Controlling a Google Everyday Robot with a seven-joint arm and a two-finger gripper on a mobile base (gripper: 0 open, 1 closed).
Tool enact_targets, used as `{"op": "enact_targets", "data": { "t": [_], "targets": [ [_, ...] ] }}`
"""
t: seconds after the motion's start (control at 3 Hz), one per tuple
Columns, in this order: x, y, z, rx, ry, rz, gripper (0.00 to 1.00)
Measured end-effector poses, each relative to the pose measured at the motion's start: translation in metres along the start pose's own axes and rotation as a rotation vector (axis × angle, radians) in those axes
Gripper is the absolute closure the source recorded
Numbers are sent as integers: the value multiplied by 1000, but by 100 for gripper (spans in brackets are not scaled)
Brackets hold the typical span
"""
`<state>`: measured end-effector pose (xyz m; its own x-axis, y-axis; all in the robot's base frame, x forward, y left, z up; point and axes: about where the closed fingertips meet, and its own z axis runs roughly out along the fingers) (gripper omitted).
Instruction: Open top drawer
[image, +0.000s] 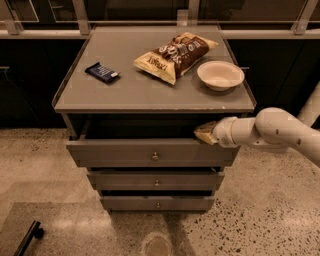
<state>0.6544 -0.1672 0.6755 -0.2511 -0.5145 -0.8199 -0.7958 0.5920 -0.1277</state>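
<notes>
The top drawer (150, 152) is a wide grey drawer with a small round metal knob (155, 156) at the centre of its front. It is pulled out a good way, and a dark gap shows between it and the cabinet top. My gripper (204, 133) comes in from the right on a white arm (270, 131). It sits at the upper right edge of the drawer front, at the opening.
Two narrower grey drawers (156, 181) sit below, each slightly out. On the cabinet top (125, 92) lie a dark snack bar (102, 72), a chip bag (175, 54) and a white bowl (220, 75). Speckled floor surrounds the cabinet.
</notes>
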Motion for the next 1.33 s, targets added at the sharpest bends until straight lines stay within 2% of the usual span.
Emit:
{"op": "enact_targets", "data": {
  "t": [0.33, 0.67, 1.33],
  "targets": [
    [2, 9, -2, -38, -2, -1, 100],
    [7, 32, -11, -109, -15, 5, 100],
    [12, 44, -7, -153, -8, 26, 100]
  ]
}}
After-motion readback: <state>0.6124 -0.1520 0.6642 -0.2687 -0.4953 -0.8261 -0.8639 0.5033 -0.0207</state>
